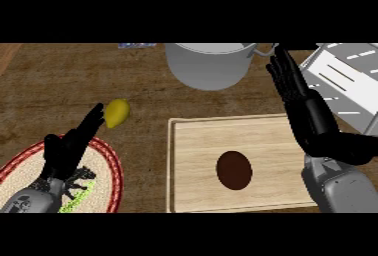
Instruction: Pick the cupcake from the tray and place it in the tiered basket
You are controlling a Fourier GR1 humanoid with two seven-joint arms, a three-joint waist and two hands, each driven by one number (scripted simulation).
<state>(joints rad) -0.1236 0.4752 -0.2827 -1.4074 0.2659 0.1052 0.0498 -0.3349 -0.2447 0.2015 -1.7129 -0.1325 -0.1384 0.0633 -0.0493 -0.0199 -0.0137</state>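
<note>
A dark brown cupcake [234, 170] sits near the middle of the light wooden tray [192, 150]. The white wire tiered basket [347, 80] stands at the upper right. My right hand [295, 90] is raised between the tray and the basket, fingers straight and open, holding nothing, well above and right of the cupcake. At the lower left my left hand [70, 147] rests open over a round mat, fingers pointing up toward a yellow fruit.
A grey metal pot [208, 65] stands at the top centre, just left of my right hand. A yellow lemon-like fruit [117, 112] lies on the counter left of the tray. A red-rimmed woven mat [103, 175] lies at the lower left.
</note>
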